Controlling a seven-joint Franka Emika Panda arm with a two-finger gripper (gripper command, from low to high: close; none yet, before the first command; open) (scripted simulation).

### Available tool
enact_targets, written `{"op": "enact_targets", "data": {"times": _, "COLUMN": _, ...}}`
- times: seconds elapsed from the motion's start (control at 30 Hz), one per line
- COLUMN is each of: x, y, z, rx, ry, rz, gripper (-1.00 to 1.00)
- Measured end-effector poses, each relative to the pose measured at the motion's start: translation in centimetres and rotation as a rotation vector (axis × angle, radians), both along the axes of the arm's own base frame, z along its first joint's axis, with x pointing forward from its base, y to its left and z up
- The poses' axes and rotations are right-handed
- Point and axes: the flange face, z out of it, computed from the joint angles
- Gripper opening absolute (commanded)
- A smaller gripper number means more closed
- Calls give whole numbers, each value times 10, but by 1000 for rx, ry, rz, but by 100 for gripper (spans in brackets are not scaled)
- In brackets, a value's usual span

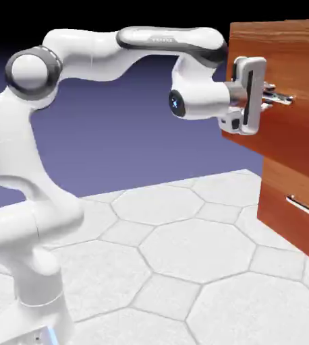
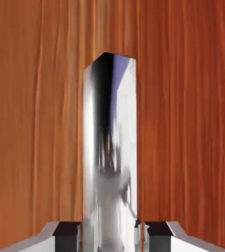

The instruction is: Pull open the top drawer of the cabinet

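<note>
Exterior view
Cabinet [image 1: 289, 54]: reddish-brown wood grain, at the right edge, rising almost to the top of the picture.
Top drawer [image 1: 299, 128]: upper front panel, its silver bar handle [image 1: 281, 98] level with the hand.
Tool [image 1: 273, 98]: reaches level from the white arm [image 1: 83, 54], fingers pressed in on the top drawer's handle.
Lower drawer [image 1: 289, 215]: below, its own silver handle [image 1: 304, 207] well apart from the tool.
Floor [image 1: 177, 263]: pale hexagon-patterned surface under the arm.
Backdrop [image 1: 130, 141]: plain blue-violet.
In the way: only the arm's own hand covers part of the top drawer's left edge.

Hand view
Handle [image 2: 109, 147]: shiny silver bar running up the middle, large.
Fingertips [image 2: 65, 230]: grey, tight against either side of the bar at the bottom edge.
Top drawer front [image 2: 183, 123]: glossy wood grain fills everything behind.
</note>
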Motion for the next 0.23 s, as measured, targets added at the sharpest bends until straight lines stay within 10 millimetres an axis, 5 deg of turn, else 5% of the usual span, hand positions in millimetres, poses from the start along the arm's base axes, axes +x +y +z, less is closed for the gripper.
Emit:
{"op": "enact_targets", "data": {"times": 0.1, "x": -22, "y": 0, "z": 0, "rx": 0, "ry": 0, "rz": 0, "gripper": -100}}
{"op": "enact_targets", "data": {"times": 0.13, "x": -28, "y": 0, "z": 0, "rx": 0, "ry": 0, "rz": 0, "gripper": 100}}
{"op": "enact_targets", "data": {"times": 0.23, "x": -37, "y": 1, "z": -1, "rx": -3, "ry": 2, "rz": -1, "gripper": 100}}
